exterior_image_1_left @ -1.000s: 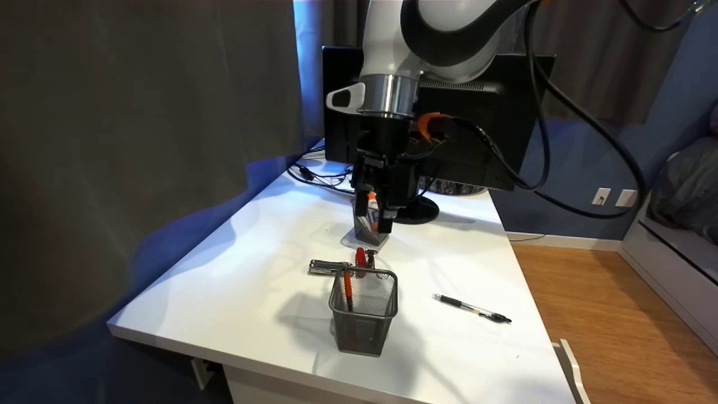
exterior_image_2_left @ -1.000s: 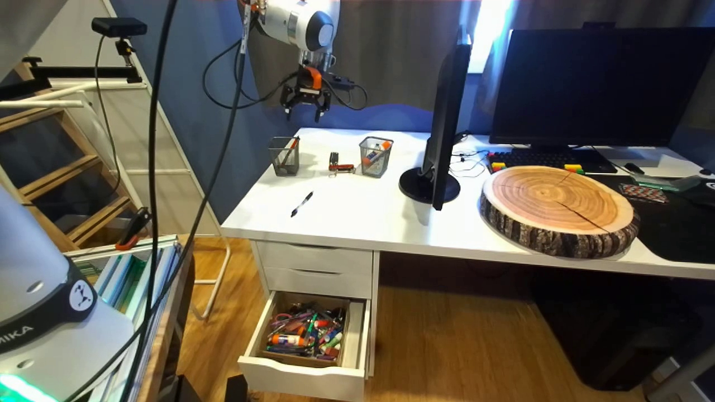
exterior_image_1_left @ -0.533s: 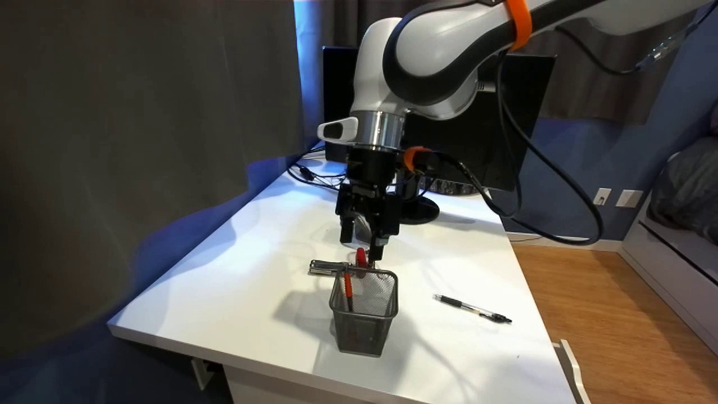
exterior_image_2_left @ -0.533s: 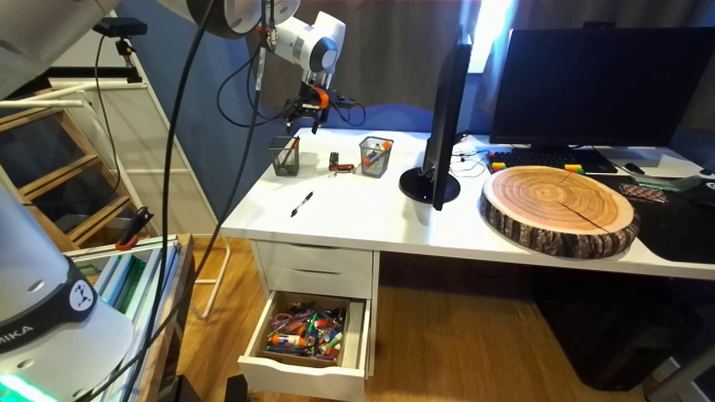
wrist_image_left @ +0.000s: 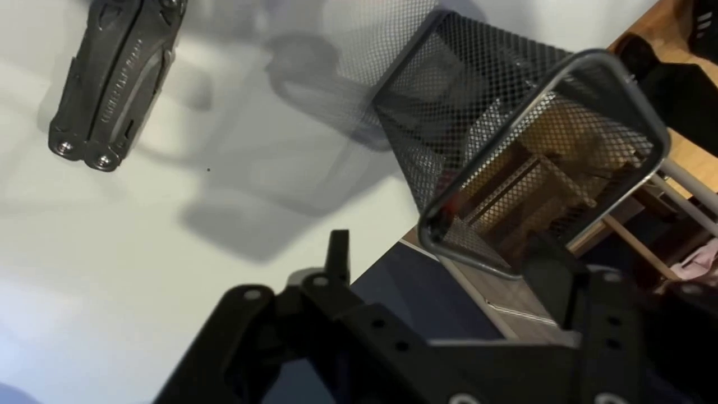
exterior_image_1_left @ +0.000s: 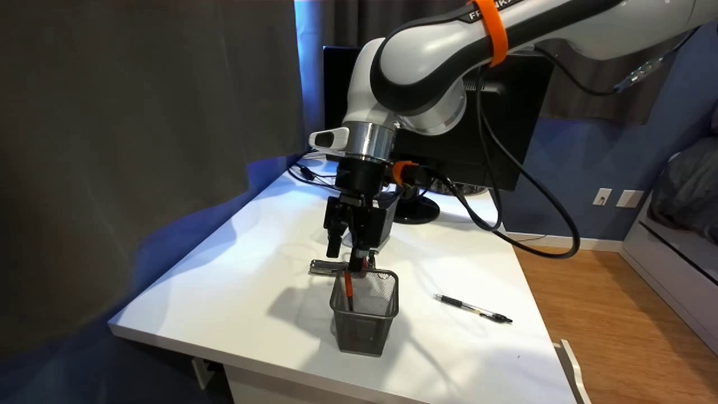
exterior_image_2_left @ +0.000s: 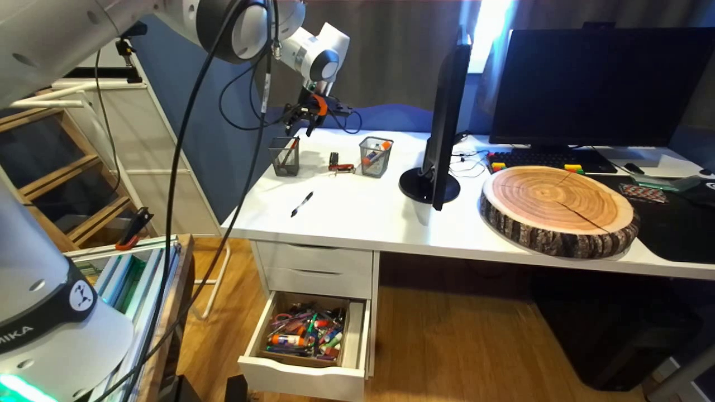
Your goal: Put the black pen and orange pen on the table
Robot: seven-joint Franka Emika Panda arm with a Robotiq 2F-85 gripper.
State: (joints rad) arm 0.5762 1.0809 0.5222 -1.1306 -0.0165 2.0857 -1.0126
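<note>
In both exterior views, unlike the wrist view, the slim black-and-clear pen (exterior_image_1_left: pixel 473 308) is shown on the white surface (exterior_image_1_left: pixel 235 303); the black claw (exterior_image_1_left: pixel 345 260) is spread apart.

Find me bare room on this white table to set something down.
Free: the table between the black pen and the monitor stand; also between the multitool and the edge nearest the curtain. Crowded: the strip from the mesh cup holding the orange pen to the second cup, with the claw close by.
</note>
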